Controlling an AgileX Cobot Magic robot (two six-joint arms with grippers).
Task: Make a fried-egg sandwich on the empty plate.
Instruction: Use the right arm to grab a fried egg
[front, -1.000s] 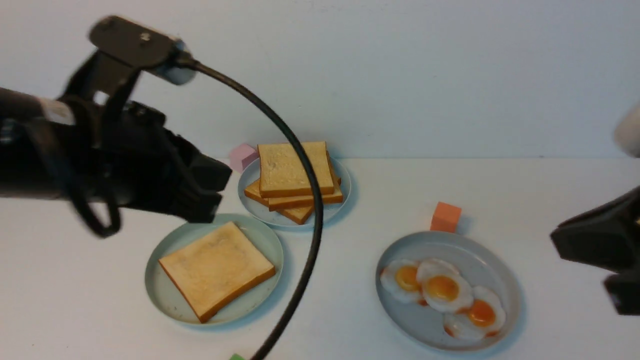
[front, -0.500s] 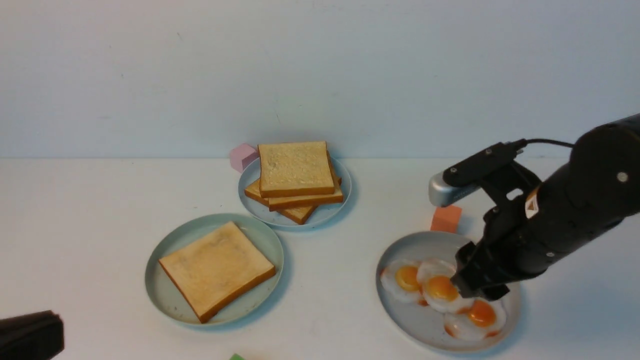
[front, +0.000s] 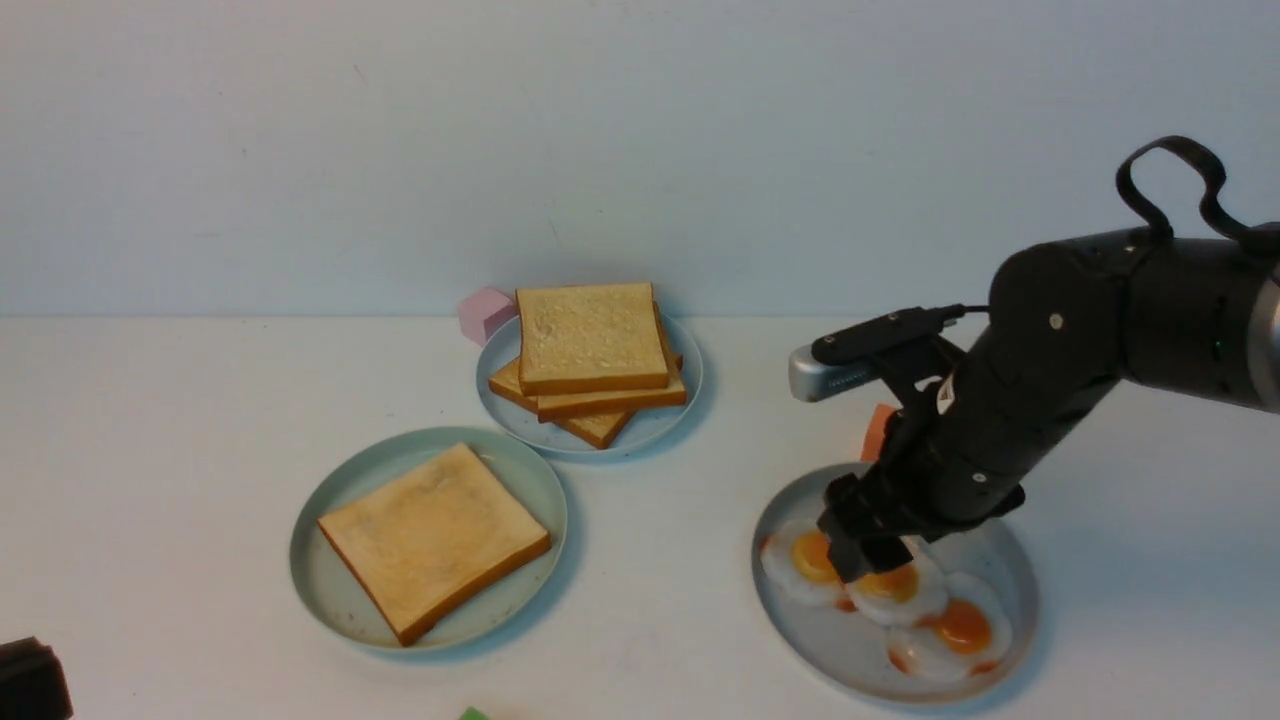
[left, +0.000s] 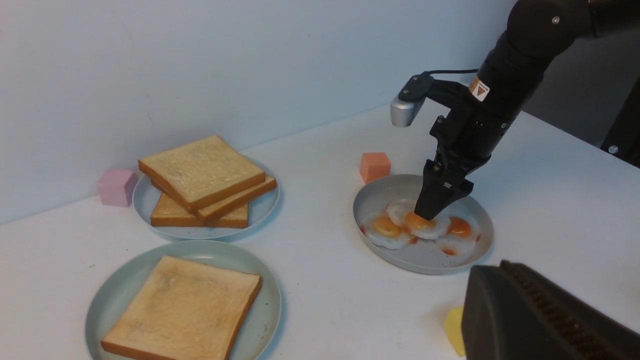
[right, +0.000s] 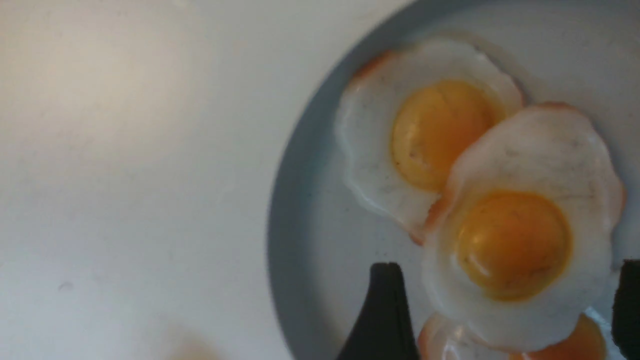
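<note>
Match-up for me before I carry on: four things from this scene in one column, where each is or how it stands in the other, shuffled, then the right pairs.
1. right claw
2. left claw
3. pink block
4. single toast slice

A. shut
B. lying on the mint-green plate
C. open, over the fried eggs
D. beside the plate with the stacked toast

Pairs: 1-C, 2-A, 3-D, 4-B
</note>
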